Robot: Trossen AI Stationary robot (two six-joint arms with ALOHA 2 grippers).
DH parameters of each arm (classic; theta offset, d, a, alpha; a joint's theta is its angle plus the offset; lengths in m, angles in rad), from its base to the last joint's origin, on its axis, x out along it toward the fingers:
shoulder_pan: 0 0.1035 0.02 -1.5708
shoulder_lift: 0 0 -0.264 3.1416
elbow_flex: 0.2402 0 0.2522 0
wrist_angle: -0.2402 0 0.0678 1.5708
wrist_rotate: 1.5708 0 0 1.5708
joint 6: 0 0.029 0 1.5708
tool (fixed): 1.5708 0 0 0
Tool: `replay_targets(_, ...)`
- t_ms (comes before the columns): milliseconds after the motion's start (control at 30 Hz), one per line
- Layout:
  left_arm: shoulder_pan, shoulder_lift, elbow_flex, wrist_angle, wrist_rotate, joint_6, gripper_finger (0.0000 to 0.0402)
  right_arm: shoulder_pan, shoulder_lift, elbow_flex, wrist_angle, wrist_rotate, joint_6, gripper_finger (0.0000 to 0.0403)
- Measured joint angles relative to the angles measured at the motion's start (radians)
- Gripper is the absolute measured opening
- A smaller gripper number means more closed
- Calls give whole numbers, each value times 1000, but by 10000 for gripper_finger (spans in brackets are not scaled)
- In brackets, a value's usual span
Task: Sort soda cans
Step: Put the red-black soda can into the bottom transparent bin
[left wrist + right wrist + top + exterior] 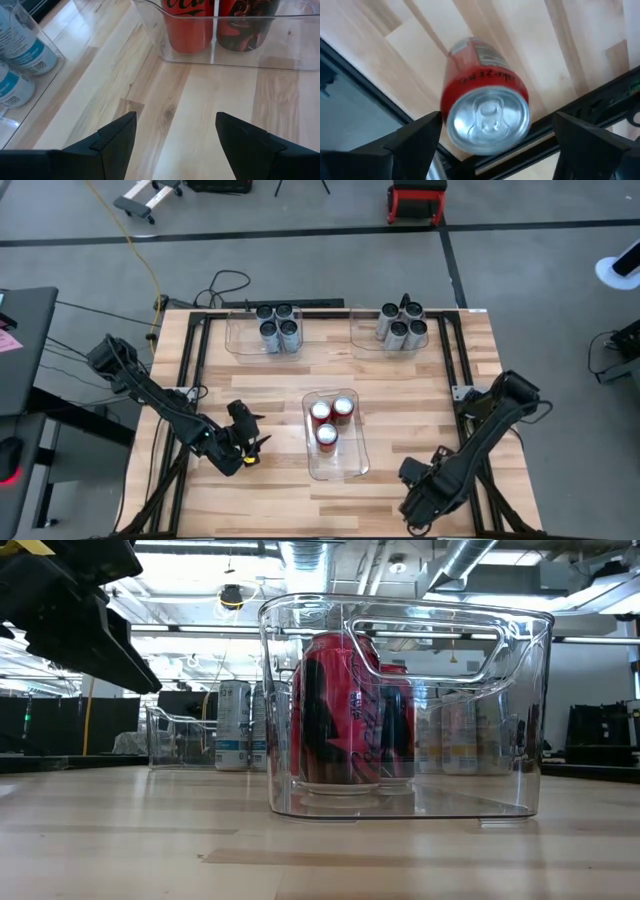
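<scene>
**Right end effector over a red can**

We see the right end effector point(492, 135) near the tabletop's point(400, 380) front right corner, fingers spread wide on either side of a red soda can point(485, 107) standing upright beneath it, not clamped. Left of the centre bin point(337, 450), the left end effector point(175, 135) hovers low over bare wood, fingers apart, holding nothing. Inside that centre bin stand three red cans point(331, 420). Behind it, at the far left, a clear bin point(245, 335) carries four dark-topped cans point(277, 327); the far right bin point(365, 335) carries four silver cans point(402, 325).
</scene>
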Motion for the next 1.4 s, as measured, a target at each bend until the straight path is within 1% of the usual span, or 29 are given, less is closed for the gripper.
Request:
replay_targets(233,0,0,0,0,0,0,267,12,0,-105,129,-4,-12,400)
replay_targets(367,0,0,0,0,0,-1,267,18,0,-134,187,-6,-12,400)
replay_targets(467,0,0,0,0,0,-2,267,18,0,-142,194,-11,-11,397)
replay_targets(533,0,0,0,1,-3,-2,267,18,0,-144,190,-13,-14,384)
replay_targets(567,0,0,0,1,-5,-2,267,18,0,-144,188,-13,-20,371)
replay_targets(700,0,0,0,1,-7,-3,267,14,-1,-143,186,-15,-41,295)
replay_targets(733,0,0,1,2,-7,-3,267,11,-2,-143,183,-15,-46,286)
replay_targets(867,0,0,1,1,-7,-3,267,4,-1,-133,153,-15,-65,286)
replay_targets(1000,0,0,1,1,-11,-3,267,-15,2,-58,58,21,-121,286)
replay_targets(1167,0,0,1,2,-16,-3,267,-65,1,113,-126,112,-192,286)
replay_targets(1333,0,0,1,2,-16,-1,267,-158,-8,286,-126,229,-313,286)
replay_targets(1400,0,0,1,0,-16,0,267,-212,-11,337,-127,238,-368,286)
